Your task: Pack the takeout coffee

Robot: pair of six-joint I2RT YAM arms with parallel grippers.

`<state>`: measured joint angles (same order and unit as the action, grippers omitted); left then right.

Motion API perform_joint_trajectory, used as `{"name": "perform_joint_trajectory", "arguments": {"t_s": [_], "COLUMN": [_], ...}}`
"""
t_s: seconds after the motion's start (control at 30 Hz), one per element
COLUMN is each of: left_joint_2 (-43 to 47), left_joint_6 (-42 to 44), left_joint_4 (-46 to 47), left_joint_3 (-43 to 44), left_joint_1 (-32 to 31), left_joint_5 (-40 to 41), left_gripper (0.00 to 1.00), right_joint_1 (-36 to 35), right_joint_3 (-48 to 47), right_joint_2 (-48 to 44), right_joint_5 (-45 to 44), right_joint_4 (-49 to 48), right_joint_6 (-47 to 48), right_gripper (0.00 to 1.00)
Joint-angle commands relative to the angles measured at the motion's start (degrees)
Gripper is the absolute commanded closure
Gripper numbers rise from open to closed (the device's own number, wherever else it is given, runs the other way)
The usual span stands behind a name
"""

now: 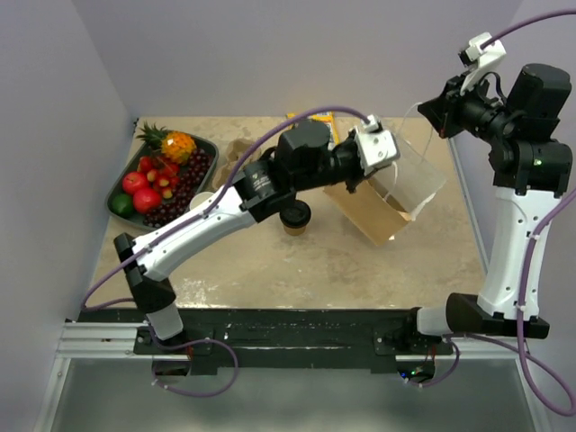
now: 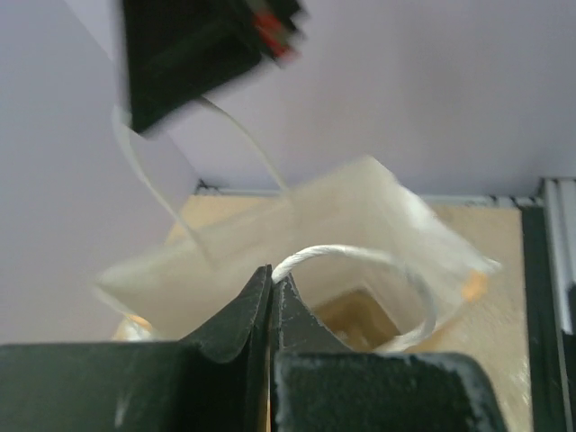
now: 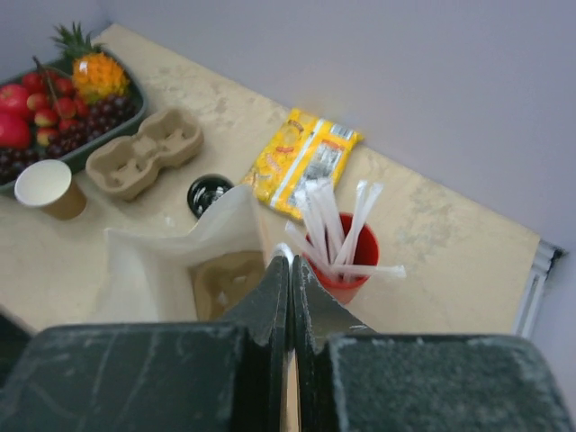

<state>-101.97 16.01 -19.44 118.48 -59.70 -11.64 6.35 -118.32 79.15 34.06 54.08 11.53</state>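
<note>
The takeout coffee [image 1: 294, 216], a brown paper cup with a black lid, stands on the table just left of the bag; the right wrist view shows its lid [image 3: 209, 193] beyond the bag's rim. A brown paper bag [image 1: 407, 180] with a white inside hangs open and tilted between my two grippers. My left gripper [image 1: 392, 151] is shut on the bag's white string handle [image 2: 360, 256]. My right gripper [image 1: 430, 110] is shut on the opposite handle, at the bag's rim [image 3: 290, 259]. Inside the bag [image 3: 153, 270] lies a cardboard cup carrier [image 3: 225, 281].
A green fruit tray [image 1: 205, 175] sits at the back left. Near it are a lidless paper cup [image 3: 49, 187] and a second cup carrier [image 3: 144, 153]. A yellow packet [image 3: 301, 162] and a red cup of straws [image 3: 351, 256] stand behind the bag.
</note>
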Motion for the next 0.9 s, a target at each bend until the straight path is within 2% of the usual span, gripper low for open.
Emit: {"name": "perform_joint_trajectory", "arguments": {"t_s": [0.0,0.07,0.33,0.73,0.77,0.8,0.87], "left_joint_2": [7.5,5.1,4.2,3.1,3.0,2.8,2.7], "left_joint_6": [-1.1,-1.4,-6.1,-7.6,-7.2,-7.0,-6.6], "left_joint_4": [6.5,1.7,4.3,4.7,4.6,4.2,3.8], "left_joint_3": [-11.6,-7.7,-12.4,-11.9,-12.2,-12.3,-12.6], "left_joint_1": [-1.4,-1.5,-1.1,-0.9,-0.9,-0.9,-0.8], "left_joint_5": [0.9,-3.9,-3.5,-4.0,-3.7,-3.6,-2.5], "left_gripper": [1.0,1.0,1.0,1.0,0.89,0.67,0.54], "right_joint_1": [-0.1,-0.2,-0.2,-0.1,-0.2,-0.1,-0.2], "right_joint_3": [4.7,11.1,20.5,19.6,20.0,20.6,20.8], "right_joint_2": [-4.1,-6.5,-7.5,-7.2,-7.1,-6.9,-6.1], "right_joint_5": [-0.7,-1.3,-0.6,-2.1,-2.1,-2.2,-2.4], "right_joint_4": [-6.4,-9.0,-7.4,-7.7,-7.8,-7.7,-7.6], "right_joint_6": [-1.9,-0.6,-1.9,-2.5,-2.5,-2.5,-3.0], "right_gripper": [1.0,1.0,1.0,1.0,0.98,0.93,0.7]}}
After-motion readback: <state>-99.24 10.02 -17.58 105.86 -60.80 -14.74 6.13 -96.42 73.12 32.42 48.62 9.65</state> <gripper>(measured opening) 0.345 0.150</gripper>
